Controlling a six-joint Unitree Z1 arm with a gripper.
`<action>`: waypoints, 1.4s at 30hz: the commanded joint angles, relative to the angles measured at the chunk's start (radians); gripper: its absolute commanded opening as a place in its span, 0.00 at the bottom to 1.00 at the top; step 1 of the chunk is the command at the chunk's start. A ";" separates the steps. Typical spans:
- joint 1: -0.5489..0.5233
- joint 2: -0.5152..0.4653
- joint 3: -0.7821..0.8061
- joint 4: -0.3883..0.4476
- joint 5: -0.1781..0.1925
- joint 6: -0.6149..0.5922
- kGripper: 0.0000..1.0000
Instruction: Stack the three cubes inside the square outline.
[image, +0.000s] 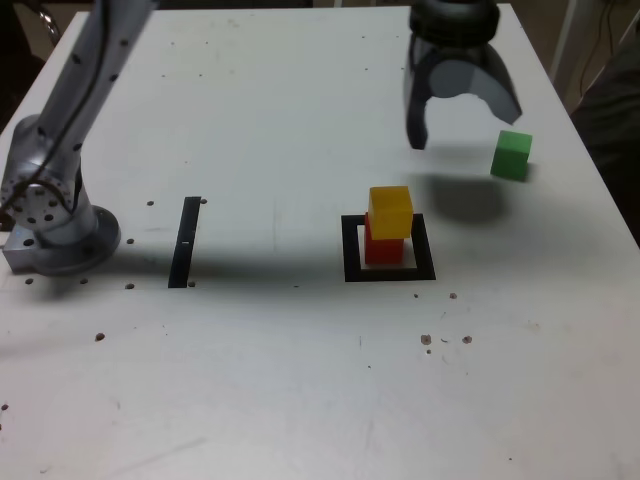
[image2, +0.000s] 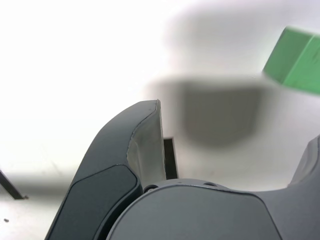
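In the exterior view, the yellow cube (image: 390, 212) sat on the red cube (image: 383, 247) inside the square outline (image: 350, 250). The gripper (image: 465, 122) hung wide and empty just beside the green cube (image: 511, 155), to the exterior view's left; the next move probably called for lowering around it. The white table (image: 300, 380) also carried a black strip (image: 185, 240).

In the wrist view, the green cube (image2: 295, 62) was blurred.

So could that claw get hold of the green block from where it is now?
Probably yes. The claw hangs open above the table, and the green block sits alone just to the exterior view's right of it. Nothing stands between them; the yellow block on the red block is well aside.
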 joint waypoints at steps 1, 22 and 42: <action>0.005 0.035 -0.086 0.010 0.004 0.011 1.00; 0.036 0.257 -0.438 0.074 0.008 0.082 1.00; 0.033 0.272 -0.483 0.146 0.000 0.311 0.99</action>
